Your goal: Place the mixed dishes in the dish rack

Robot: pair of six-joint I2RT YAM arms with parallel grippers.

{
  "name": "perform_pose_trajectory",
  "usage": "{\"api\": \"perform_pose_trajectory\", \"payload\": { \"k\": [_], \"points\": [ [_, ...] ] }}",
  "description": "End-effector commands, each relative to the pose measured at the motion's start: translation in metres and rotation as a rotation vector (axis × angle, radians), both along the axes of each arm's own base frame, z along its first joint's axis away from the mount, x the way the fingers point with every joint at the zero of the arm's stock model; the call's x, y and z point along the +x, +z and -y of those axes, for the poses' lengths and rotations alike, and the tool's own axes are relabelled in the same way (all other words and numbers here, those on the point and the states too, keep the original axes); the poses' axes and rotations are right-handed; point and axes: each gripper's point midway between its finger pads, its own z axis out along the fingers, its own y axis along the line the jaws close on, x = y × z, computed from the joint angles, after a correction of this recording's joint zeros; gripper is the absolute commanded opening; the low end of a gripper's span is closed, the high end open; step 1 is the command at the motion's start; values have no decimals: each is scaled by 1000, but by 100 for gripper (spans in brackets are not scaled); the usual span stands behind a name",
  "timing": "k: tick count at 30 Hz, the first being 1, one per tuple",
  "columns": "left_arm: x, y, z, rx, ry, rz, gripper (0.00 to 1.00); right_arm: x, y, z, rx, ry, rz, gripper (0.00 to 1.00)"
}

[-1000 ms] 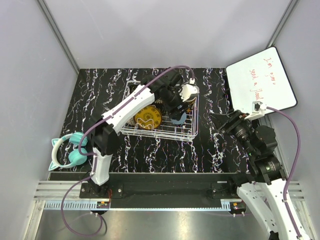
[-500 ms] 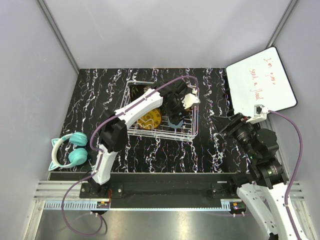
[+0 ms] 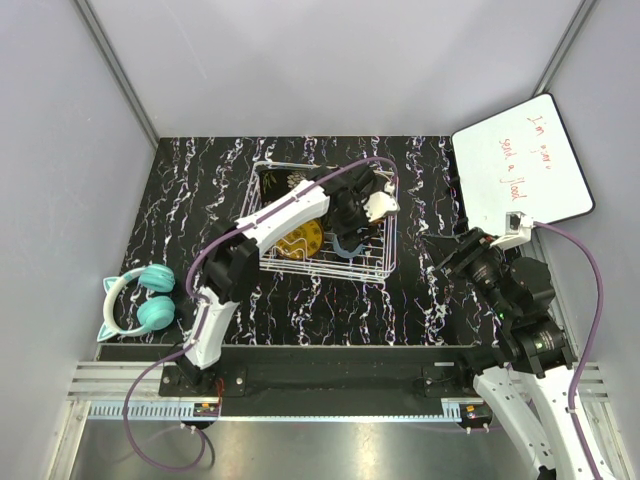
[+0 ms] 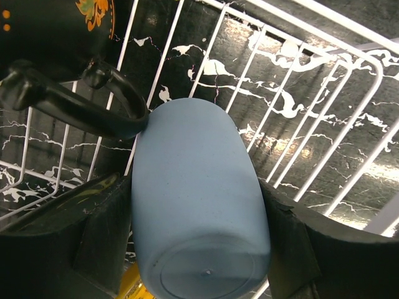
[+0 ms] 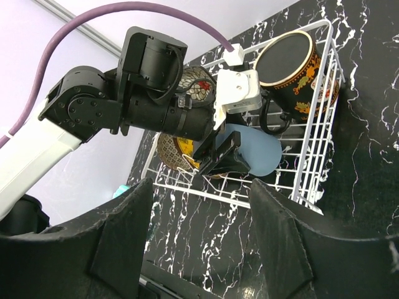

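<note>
The dish rack [image 3: 389, 246] stands mid-table, a white wire basket. My left gripper [image 3: 352, 234] reaches into its right half, shut on the light blue cup [image 4: 199, 205], whose base faces the wrist camera while both fingers press its sides. The cup [image 5: 265, 152] lies tilted over the rack wires [image 4: 293, 156]. Just beside it is the dark orange-decorated mug [image 5: 293, 62], with its handle [image 4: 93, 106] close to the cup's far end. A yellow patterned plate [image 3: 298, 240] stands in the tines at the left. My right gripper [image 5: 201, 187] hovers open to the right of the rack, holding nothing.
A white board with red writing [image 3: 520, 165] leans at the back right corner. Teal headphones [image 3: 140, 305] lie at the table's left edge. A patterned bowl [image 5: 198, 84] sits in the rack behind the left wrist. Grey walls enclose the black marbled table [image 3: 200, 190].
My left arm has drawn back and dropped lower over the rack, keeping the blue cup in its grip. The right arm has hardly moved.
</note>
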Motion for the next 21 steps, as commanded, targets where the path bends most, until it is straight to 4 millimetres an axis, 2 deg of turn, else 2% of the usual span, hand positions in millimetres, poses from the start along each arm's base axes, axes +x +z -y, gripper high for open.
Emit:
{"api": "perform_pose_trajectory", "payload": {
  "k": [1, 12, 21],
  "points": [
    [13, 5, 13, -38, 5, 67, 0, 1, 3, 2, 7, -11, 12, 71],
    [-1, -7, 33, -38, -21, 51, 0, 1, -2, 1, 2, -8, 2, 71],
    [-4, -13, 33, -37, 4, 38, 1, 0, -5, 1, 7, -5, -5, 71]
  ]
}}
